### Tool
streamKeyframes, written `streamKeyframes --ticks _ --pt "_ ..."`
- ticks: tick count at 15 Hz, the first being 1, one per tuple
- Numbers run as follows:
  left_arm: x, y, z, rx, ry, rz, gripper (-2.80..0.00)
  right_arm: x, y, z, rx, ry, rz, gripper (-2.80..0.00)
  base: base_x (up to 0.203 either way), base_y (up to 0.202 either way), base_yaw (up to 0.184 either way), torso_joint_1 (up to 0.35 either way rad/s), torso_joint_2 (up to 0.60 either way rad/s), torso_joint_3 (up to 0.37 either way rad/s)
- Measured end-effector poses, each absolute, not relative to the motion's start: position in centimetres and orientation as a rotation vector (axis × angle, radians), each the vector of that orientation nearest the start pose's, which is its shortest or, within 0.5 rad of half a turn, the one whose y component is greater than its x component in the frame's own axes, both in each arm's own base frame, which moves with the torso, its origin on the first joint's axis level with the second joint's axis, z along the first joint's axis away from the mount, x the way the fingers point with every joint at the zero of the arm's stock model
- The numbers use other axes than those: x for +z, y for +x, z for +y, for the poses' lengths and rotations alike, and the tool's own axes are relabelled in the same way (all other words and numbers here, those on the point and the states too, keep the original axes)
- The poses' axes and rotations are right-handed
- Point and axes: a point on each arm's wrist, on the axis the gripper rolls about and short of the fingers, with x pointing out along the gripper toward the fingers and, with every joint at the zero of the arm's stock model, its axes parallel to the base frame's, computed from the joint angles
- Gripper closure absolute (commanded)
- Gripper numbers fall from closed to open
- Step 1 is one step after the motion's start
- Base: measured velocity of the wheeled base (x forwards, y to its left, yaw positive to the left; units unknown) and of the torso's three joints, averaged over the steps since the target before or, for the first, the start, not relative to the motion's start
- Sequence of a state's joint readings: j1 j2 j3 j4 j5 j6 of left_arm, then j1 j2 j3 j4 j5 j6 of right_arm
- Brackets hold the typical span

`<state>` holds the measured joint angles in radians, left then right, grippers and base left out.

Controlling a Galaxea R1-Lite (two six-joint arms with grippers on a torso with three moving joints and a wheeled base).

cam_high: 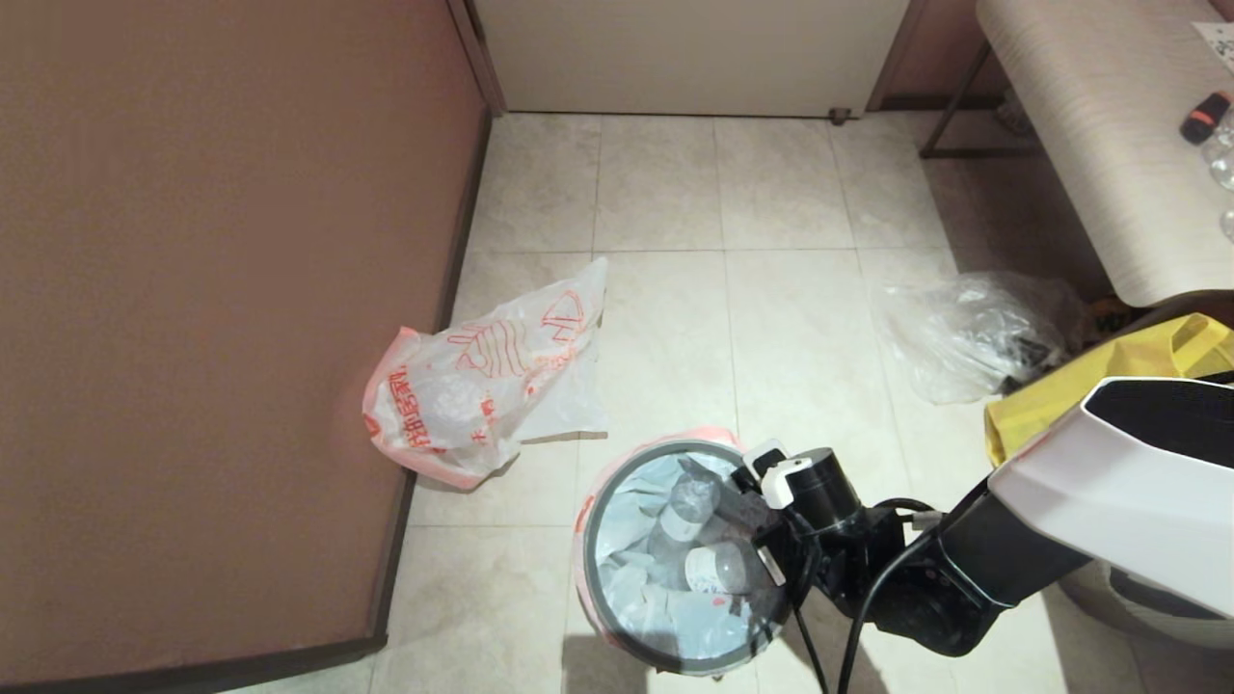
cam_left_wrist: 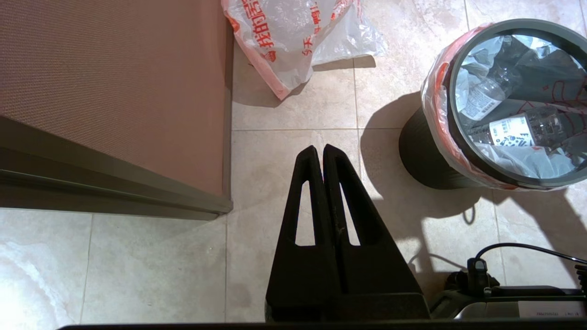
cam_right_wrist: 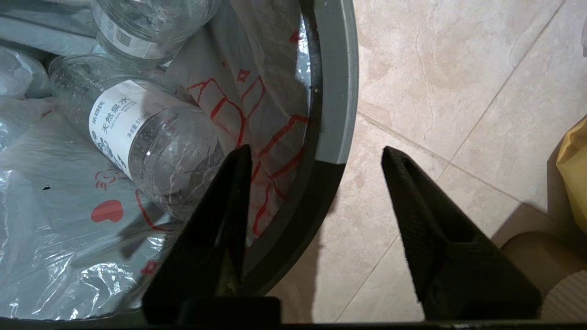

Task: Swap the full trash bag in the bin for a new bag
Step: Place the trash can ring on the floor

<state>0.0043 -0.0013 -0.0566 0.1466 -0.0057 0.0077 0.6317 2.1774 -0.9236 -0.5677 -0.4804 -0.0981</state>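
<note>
The small black bin [cam_high: 590, 540] [cam_left_wrist: 422, 151] stands on the tiled floor, with a grey ring rim [cam_right_wrist: 337, 91]. Inside it sits the full trash bag [cam_high: 627, 569] [cam_left_wrist: 513, 160] [cam_right_wrist: 55, 238], its pink edge folded over the rim and clear bottles [cam_right_wrist: 151, 137] lying in it. My right gripper [cam_high: 762, 525] [cam_right_wrist: 316, 153] is open and straddles the bin's right rim, one finger inside over the bag and the other outside. The new bag [cam_high: 482, 386] [cam_left_wrist: 284, 36], with red-orange print, lies on the floor to the bin's far left. My left gripper [cam_left_wrist: 319, 149] hangs shut and empty over the floor left of the bin.
A brown panel [cam_high: 222, 289] walls off the left side. A clear plastic bag [cam_high: 964, 333] and a yellow tote [cam_high: 1089, 386] lie to the right, beside a table [cam_high: 1089, 125]. A closed door [cam_high: 694, 48] is at the far end.
</note>
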Motion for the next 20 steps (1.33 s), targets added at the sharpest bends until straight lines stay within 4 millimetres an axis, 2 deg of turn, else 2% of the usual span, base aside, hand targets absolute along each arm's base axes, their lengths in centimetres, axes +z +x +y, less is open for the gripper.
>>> streamKeyframes --ticks 4,11,12,18,19,20 --pt "7.6 -2.8 0.0 -0.002 0.007 0.089 0.0 5.2 30.5 21.0 0.175 -0.461 0.558 0.0 0.0 0.0 0.0 0.0 0.0 0.0" --pt "7.6 -2.8 0.0 -0.002 0.007 0.089 0.0 5.7 29.8 20.7 0.149 -0.476 0.553 0.0 0.0 0.0 0.0 0.0 0.0 0.0" --pt "7.6 -2.8 0.0 -0.002 0.007 0.088 0.0 5.7 29.7 20.6 0.146 -0.486 0.554 -2.8 0.0 0.0 0.0 0.0 0.0 0.0" --pt "7.6 -2.8 0.0 -0.002 0.007 0.089 0.0 4.9 29.9 20.8 0.151 -0.496 0.564 -2.8 0.0 0.0 0.0 0.0 0.0 0.0" --pt "7.6 -2.8 0.0 -0.002 0.007 0.089 0.0 4.6 30.0 20.9 0.15 -0.5 0.568 0.0 0.0 0.0 0.0 0.0 0.0 0.0" --pt "7.6 -2.8 0.0 -0.002 0.007 0.088 0.0 4.3 30.1 21.0 0.15 -0.5 0.569 0.0 0.0 0.0 0.0 0.0 0.0 0.0"
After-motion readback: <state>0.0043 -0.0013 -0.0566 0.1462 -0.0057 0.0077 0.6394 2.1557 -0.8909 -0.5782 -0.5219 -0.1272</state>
